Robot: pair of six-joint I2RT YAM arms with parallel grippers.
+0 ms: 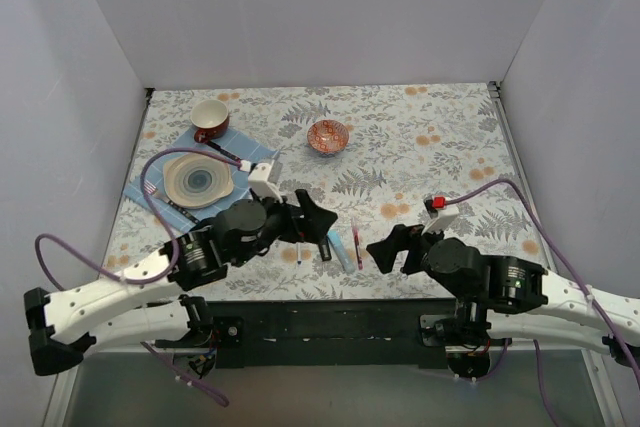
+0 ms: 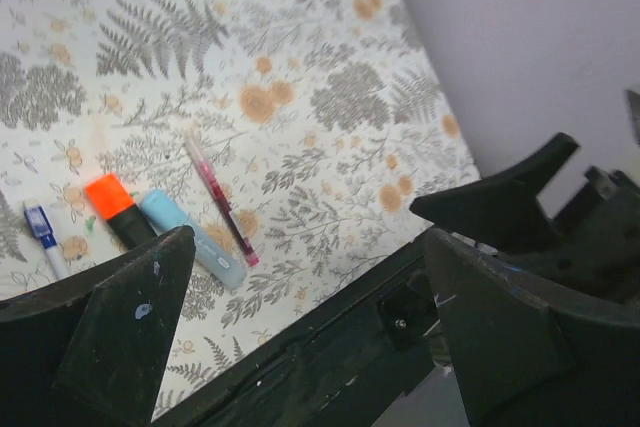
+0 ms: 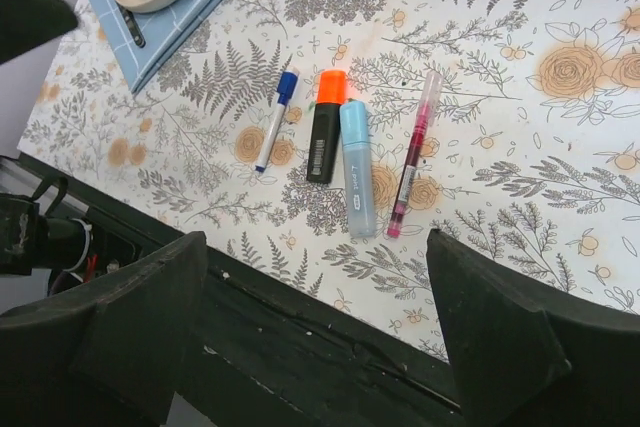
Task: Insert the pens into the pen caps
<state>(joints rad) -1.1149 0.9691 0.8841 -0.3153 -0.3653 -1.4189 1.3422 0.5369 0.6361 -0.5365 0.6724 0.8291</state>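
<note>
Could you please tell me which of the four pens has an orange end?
The stubby black marker; it lies between the thin white pen and the light blue pen.

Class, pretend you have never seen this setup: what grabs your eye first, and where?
Four pens lie side by side near the front edge of the table: a white pen with blue cap, an orange-topped black marker, a light blue pen and a magenta pen. The left gripper and the right gripper hover open near them. Farther back sits a red patterned bowl.
</note>
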